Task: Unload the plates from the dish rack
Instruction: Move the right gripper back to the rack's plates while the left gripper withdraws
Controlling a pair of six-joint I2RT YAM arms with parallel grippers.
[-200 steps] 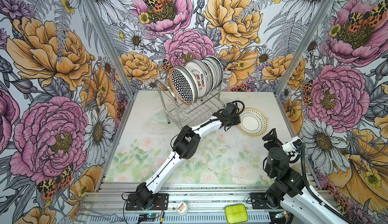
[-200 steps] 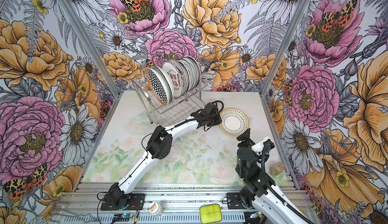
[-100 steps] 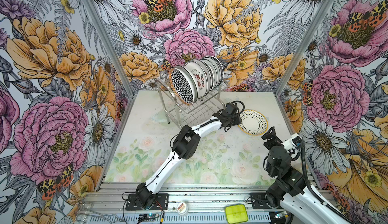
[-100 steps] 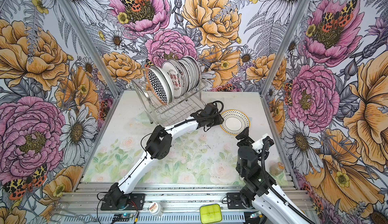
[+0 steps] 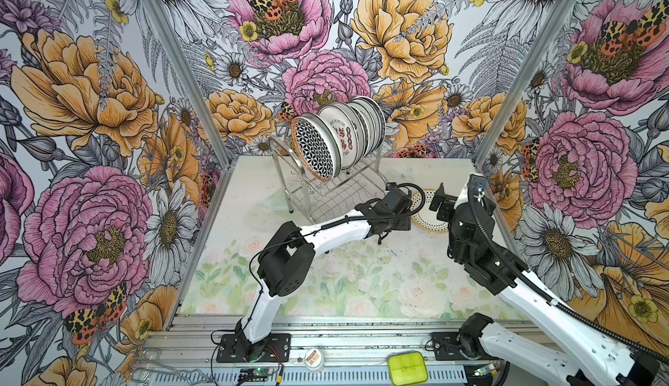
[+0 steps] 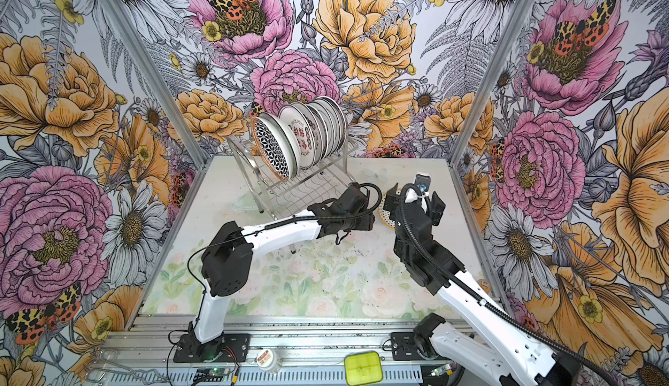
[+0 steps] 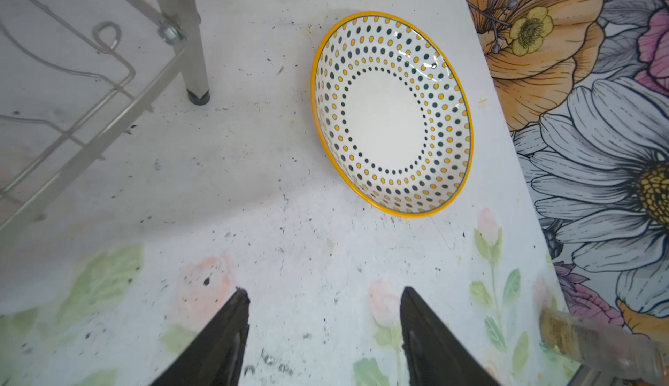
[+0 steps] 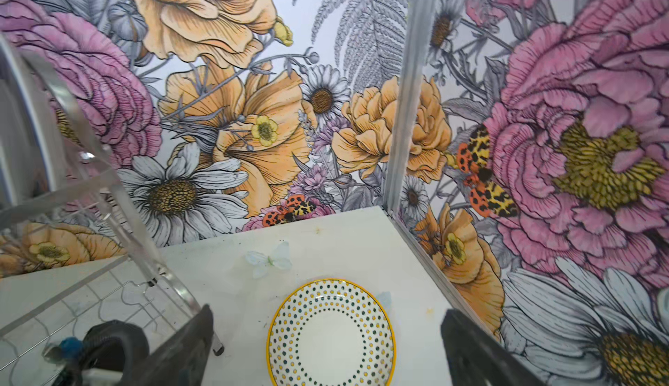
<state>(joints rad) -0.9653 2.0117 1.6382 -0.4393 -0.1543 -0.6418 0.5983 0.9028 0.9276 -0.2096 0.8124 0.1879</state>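
The left gripper (image 7: 324, 293) gapes empty, the right gripper (image 8: 327, 310) wide apart, empty too. A dotted plate (image 5: 427, 220) lies flat centre right; other plates (image 5: 336, 138) stand in the dish rack (image 5: 325, 192), upper centre.

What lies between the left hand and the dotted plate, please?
Only bare table, in the left wrist view: the left hand is short of the plate.

Dish rack (image 5: 327, 192): at the back edge of the bench (image 5: 249, 185), slightly left of middle.
Plates (image 5: 338, 136): upright in a row, in the rack's upper tier.
Dotted plate (image 7: 391, 112): flat on the bench, right of the rack, near the right edge.
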